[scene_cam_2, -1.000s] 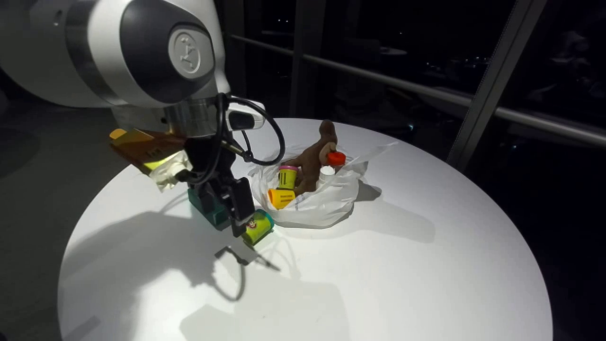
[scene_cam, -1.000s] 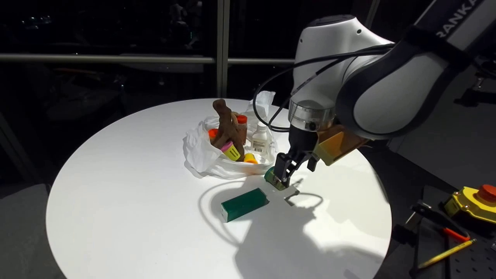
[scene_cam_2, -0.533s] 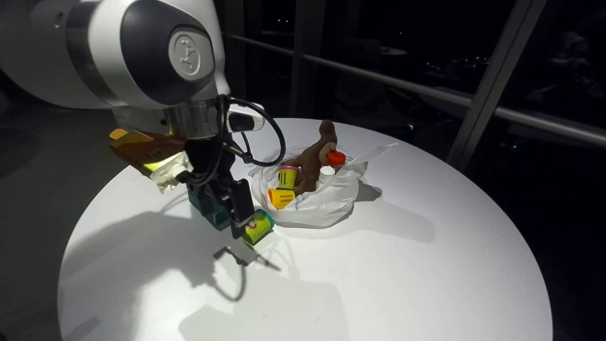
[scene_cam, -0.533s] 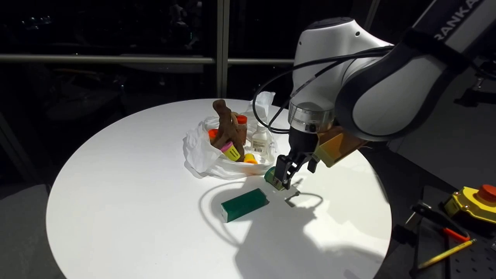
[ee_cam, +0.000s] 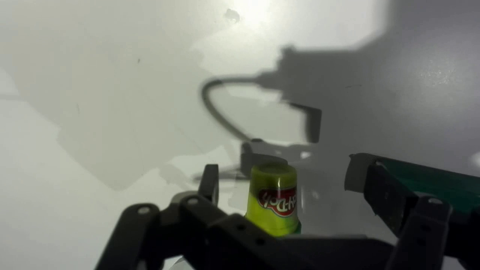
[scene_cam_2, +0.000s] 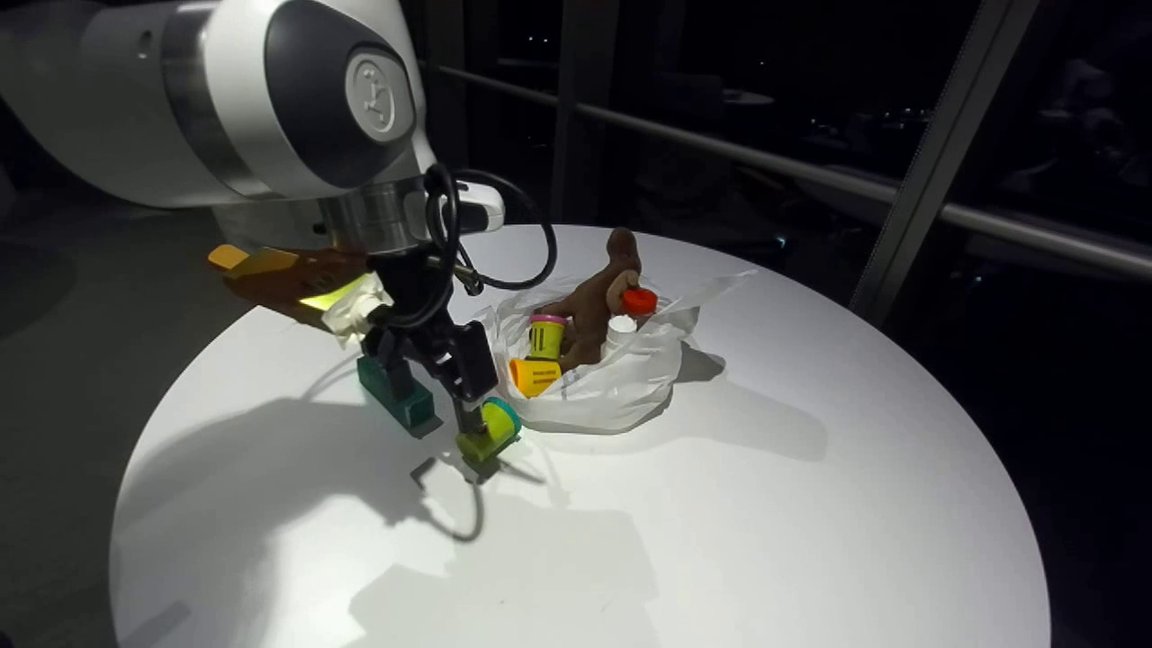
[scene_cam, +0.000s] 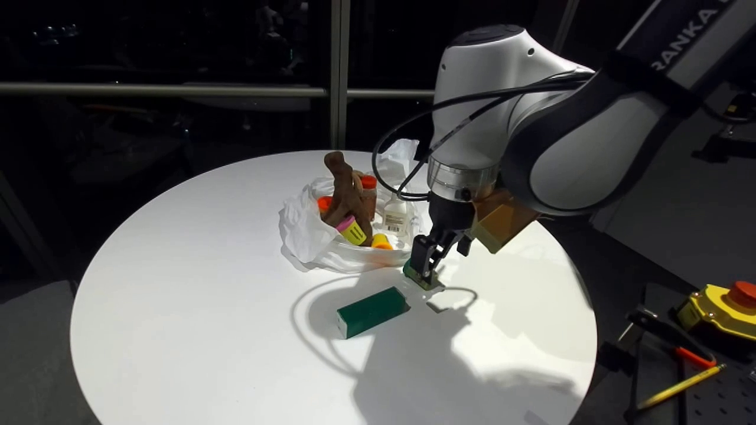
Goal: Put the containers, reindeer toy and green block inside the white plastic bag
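A round white table spans both exterior views. With an exterior view read as a dial, a yellow box topped by a red button sits between three and four o'clock; towards four, a yellow pencil lies slantwise over a dark perforated board, a curved orange-red piece near it. A grey shape, cut off and unclear, stands at eight. Towards ten, small lights glimmer above a pale rail. In an exterior view, a slanting post rises at two.

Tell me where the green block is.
In both exterior views, the green block lies on the table, outside the white plastic bag, left of the Play-Doh tub.
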